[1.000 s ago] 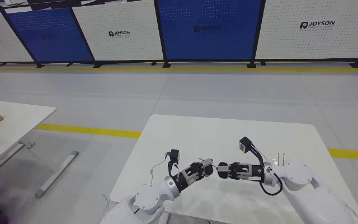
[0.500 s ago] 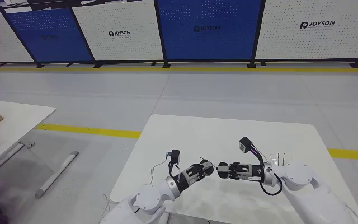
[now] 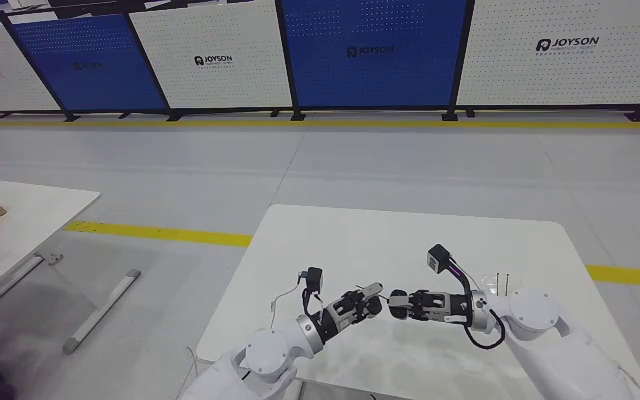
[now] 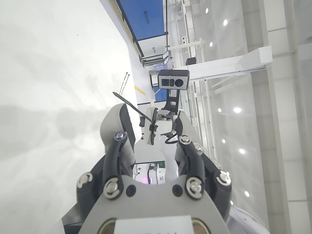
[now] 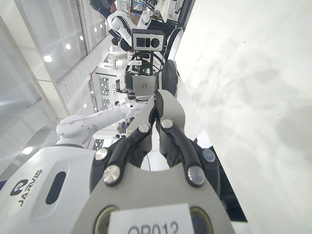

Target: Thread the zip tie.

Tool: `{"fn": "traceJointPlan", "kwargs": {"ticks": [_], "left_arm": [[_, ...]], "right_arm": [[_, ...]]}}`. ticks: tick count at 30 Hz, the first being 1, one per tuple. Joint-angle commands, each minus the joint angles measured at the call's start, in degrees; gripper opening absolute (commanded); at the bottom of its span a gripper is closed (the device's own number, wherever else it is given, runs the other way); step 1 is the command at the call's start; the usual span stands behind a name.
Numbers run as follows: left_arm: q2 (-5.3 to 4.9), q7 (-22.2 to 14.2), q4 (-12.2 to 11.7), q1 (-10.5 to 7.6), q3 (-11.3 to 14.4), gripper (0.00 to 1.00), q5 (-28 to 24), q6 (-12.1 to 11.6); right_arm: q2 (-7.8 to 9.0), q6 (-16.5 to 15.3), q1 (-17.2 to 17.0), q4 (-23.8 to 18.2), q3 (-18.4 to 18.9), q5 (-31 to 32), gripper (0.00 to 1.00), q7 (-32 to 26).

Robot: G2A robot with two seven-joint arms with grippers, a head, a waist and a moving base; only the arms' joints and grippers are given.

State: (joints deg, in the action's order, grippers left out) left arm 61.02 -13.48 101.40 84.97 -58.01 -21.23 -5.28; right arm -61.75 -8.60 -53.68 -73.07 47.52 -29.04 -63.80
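From above, the left gripper (image 3: 370, 297) and the right gripper (image 3: 397, 303) met tip to tip over the white table (image 3: 330, 240), a little toward 6 o'clock of its middle. That put both ends of the job within one short reach. A few spare ties (image 3: 497, 282) lay on the table well off at 3 o'clock of the pair, out of the way

From the left wrist, the left gripper's fingers (image 4: 125, 122) stood wide apart. The black zip tie (image 4: 132, 107) ran as a straight strip out of the right gripper's tip and slanted across the nearer finger, its free end poking just past it. The wide spread probably left room for the strip to be steered in before any grasp

From the right wrist, the right gripper's pads (image 5: 159, 105) were pressed together, and I judged them clamped on the tie to keep it stiff and aimed. The strip itself was hidden there
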Motion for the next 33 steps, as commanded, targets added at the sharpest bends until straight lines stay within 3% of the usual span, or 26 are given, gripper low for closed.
{"fn": "traceJointPlan", "kwargs": {"ticks": [1,6,8,20,21,22,23,24,33], "left_arm": [[0.08,-0.1,-0.2,-0.03,0.0,0.17,0.0,-0.2],[0.22,-0.3,-0.5,-0.11,-0.1,0.08,-0.3,-0.2],[0.27,-0.3,-0.4,-0.08,-0.2,0.00,-0.3,-0.1],[0.32,-0.9,0.2,0.82,-0.8,0.00,1.5,-0.8],[0.33,-0.9,0.3,0.89,-0.8,0.00,1.6,-0.8],[0.33,-0.9,0.4,0.98,-0.9,0.00,1.8,-0.8],[0.34,-0.9,0.5,1.05,-0.9,0.00,1.9,-0.8],[0.34,-0.9,0.6,1.11,-0.9,0.00,2.1,-0.7],[0.40,-0.1,1.2,2.00,-1.4,0.00,3.1,-0.1]], "right_arm": [[0.00,0.0,0.0,0.0,0.0,0.0,0.00,0.0],[0.00,0.0,0.0,0.0,0.0,0.0,0.00,0.0],[0.00,0.0,0.0,0.0,0.0,0.0,0.00,0.0],[0.06,0.1,-1.0,-1.3,0.6,0.4,0.00,1.8],[0.11,0.1,-1.3,-1.5,0.9,0.3,0.30,1.9],[0.19,0.0,-1.6,-1.8,1.3,0.4,0.66,2.0],[0.26,0.0,-1.8,-2.0,1.6,0.5,0.92,2.1],[0.33,0.0,-2.1,-2.2,1.9,0.5,1.00,2.1],[1.38,-1.0,-5.3,-4.1,6.2,0.2,1.00,1.9]]}}
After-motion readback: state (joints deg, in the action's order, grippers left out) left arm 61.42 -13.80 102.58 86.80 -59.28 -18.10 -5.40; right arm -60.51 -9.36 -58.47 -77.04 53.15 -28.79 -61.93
